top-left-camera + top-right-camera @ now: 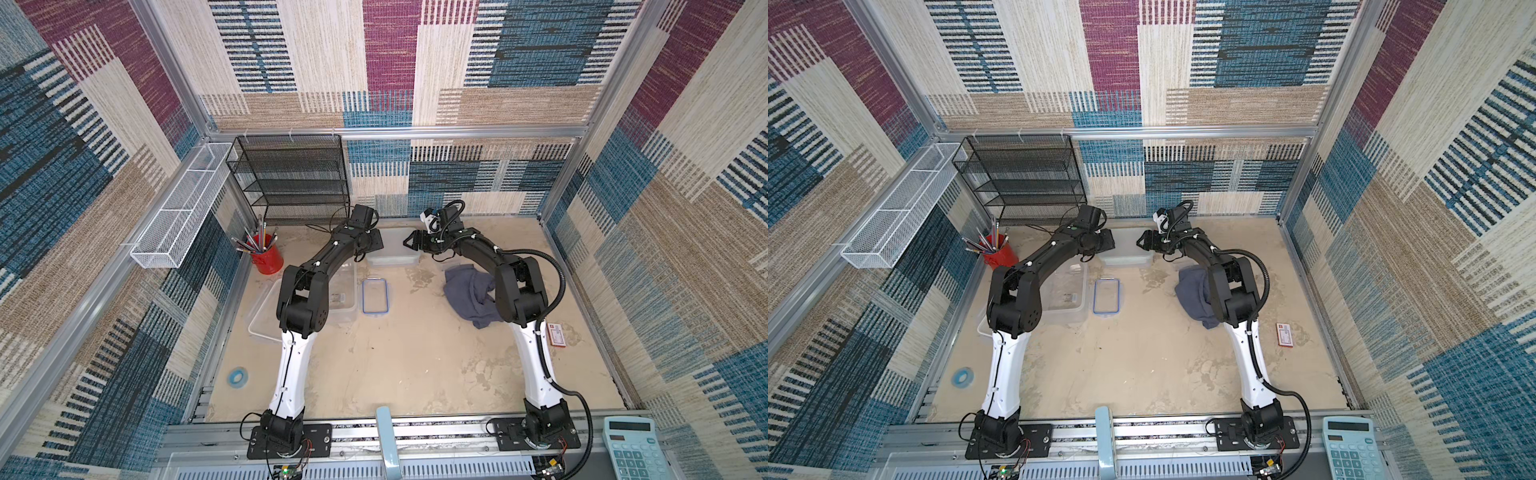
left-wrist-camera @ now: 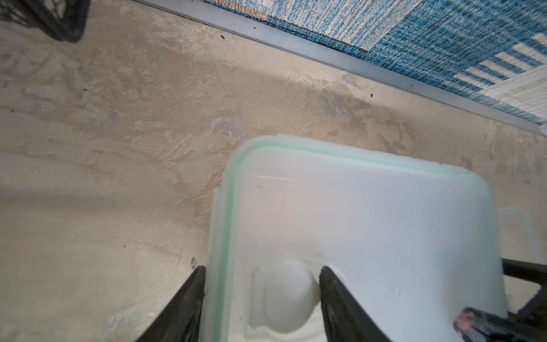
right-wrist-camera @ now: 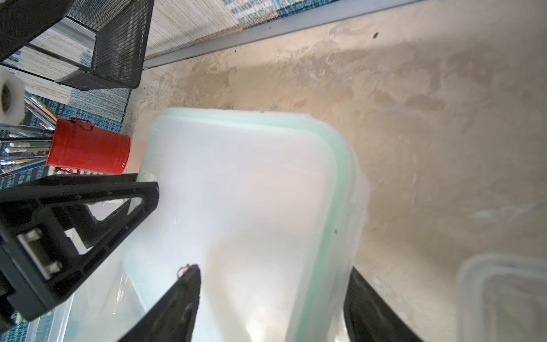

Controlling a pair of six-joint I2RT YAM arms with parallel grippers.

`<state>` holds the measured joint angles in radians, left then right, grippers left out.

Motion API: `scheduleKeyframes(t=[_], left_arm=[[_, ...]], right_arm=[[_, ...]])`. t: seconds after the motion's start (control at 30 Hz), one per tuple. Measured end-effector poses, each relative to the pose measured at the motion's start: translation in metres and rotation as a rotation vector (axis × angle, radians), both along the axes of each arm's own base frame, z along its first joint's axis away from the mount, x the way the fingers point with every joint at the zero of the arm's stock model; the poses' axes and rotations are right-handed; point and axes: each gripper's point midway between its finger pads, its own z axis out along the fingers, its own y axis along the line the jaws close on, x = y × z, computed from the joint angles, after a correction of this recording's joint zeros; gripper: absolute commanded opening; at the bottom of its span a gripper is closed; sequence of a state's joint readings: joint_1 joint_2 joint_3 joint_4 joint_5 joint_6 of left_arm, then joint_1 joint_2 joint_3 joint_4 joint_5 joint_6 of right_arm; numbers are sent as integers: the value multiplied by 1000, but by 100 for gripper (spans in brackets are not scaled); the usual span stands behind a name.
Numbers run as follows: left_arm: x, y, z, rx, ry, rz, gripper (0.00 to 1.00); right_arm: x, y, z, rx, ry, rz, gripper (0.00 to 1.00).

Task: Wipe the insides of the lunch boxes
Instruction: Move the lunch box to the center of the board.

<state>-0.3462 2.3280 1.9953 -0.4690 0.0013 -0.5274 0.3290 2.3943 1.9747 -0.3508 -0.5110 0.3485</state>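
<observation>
While the box (image 1: 392,258) lies lengthwise between them, we hold left tool (image 2: 262,270) and right tool (image 3: 272,274) wide, each straddling one end corner.

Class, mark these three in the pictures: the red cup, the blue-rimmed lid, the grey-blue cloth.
red cup (image 1: 269,259), in a top view, side wall
blue-rimmed lid (image 1: 375,296), in a top view, clear middle
grey-blue cloth (image 1: 467,293), in a top view, crumpled middle

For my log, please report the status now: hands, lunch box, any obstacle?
Both open: left hand and right hand astride the green-rimmed lunch box. Its lid on, inside not reachable. The cloth lies apart, unheld.
</observation>
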Motion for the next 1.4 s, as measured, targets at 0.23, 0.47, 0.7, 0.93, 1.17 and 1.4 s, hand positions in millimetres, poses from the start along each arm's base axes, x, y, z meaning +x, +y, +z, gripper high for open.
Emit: scheduleKeyframes(t=[0.23, 0.47, 0.7, 0.93, 1.17, 1.4], left_arm=[[-4, 9, 1, 33, -2, 22, 60], [-7, 17, 0, 72, 2, 41, 60], [-5, 19, -3, 79, 0, 60, 60], [0, -2, -2, 83, -33, 40, 59], [3, -37, 0, 53, -60, -13, 59], [-1, -47, 0, 34, -54, -19, 59]], right_arm=[[-4, 11, 3, -22, -1, -7, 73], [-5, 20, -6, 3, 8, -8, 73], [3, 23, -15, 36, -41, -9, 74], [7, -4, -18, 102, -84, -28, 74], [1, -42, -17, 108, -80, -71, 75], [-1, -51, -17, 108, -81, -62, 81]])
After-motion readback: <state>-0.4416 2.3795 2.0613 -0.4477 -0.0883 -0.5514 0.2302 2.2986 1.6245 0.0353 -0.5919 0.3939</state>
